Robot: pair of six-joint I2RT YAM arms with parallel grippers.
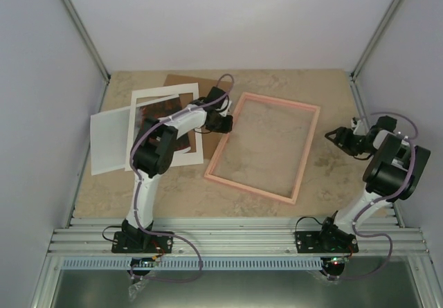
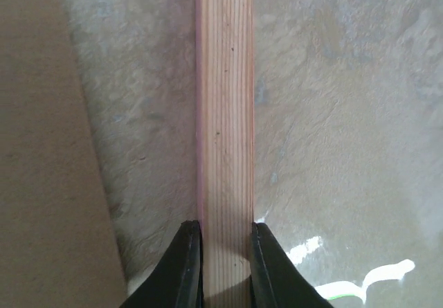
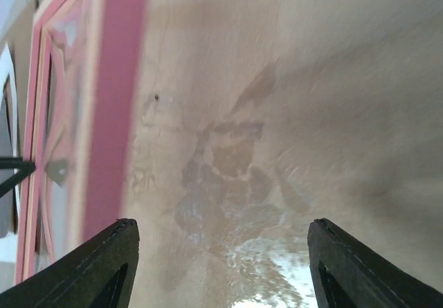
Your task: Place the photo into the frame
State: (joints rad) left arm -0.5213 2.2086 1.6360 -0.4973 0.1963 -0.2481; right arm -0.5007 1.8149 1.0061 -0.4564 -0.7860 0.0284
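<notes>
Left gripper (image 2: 223,235) is clamped on the left rail of the frame (image 2: 225,114), its arm stretched forward across the white mat (image 1: 166,159). Right gripper (image 3: 221,225) hangs off to the frame's right on a folded-back arm, jaws wide and holding nothing. Frame's a thin pink rectangle lying flat and a bit skewed mid-table; the left wrist cam shows bare wood grain on the rail, while only the overhead catches the photo (image 1: 158,107), dark reddish in the mat's window, mostly hidden by the arm.
</notes>
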